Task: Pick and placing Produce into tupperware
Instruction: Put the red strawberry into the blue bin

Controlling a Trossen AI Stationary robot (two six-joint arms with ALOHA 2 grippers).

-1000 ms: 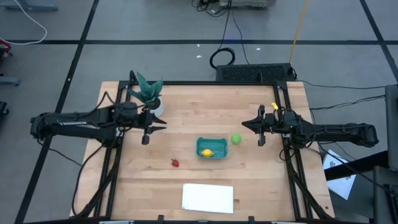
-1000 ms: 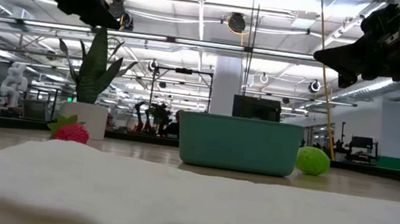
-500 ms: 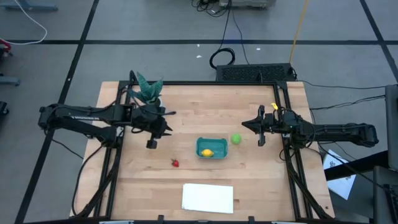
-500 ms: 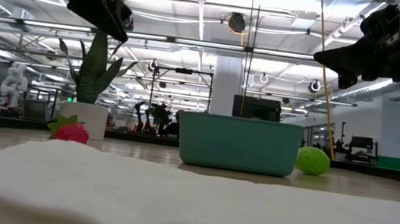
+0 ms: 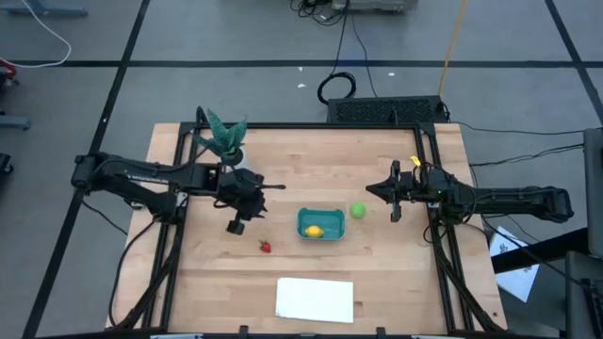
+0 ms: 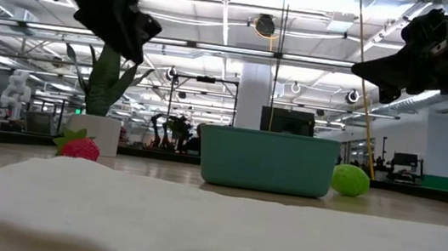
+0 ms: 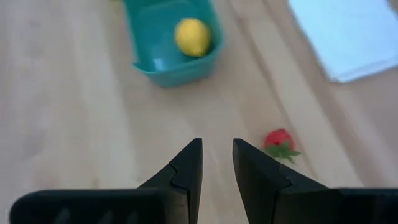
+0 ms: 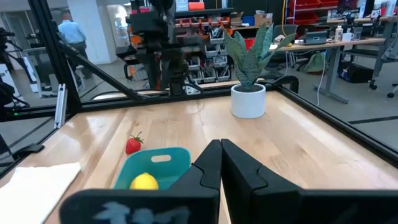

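The teal tub [image 5: 323, 219] stands mid-table with the yellow lemon [image 5: 314, 231] inside it, which also shows in the left wrist view as the lemon [image 7: 191, 36] in the tub [image 7: 155, 62]. The red strawberry [image 5: 266, 247] lies on the wood to the tub's near left. The green ball [image 5: 358, 210] rests on the table just right of the tub. My left gripper [image 5: 259, 200] hovers above the table, left of the tub and on the far side of the strawberry [image 7: 278, 142], its fingers [image 7: 217, 149] a narrow gap apart. My right gripper [image 5: 375, 192] waits, shut, right of the ball.
A potted spiky plant [image 5: 226, 143] stands at the far left, behind my left arm. A flat white sheet [image 5: 315, 299] lies near the near edge. Bare wood lies between the strawberry and the tub. A person [image 8: 64, 30] stands in the room beyond.
My left gripper has travelled from beside the plant toward the right and the near edge, closing on the strawberry, coming lower and turning about its wrist. The produce and the tub have stayed in place.
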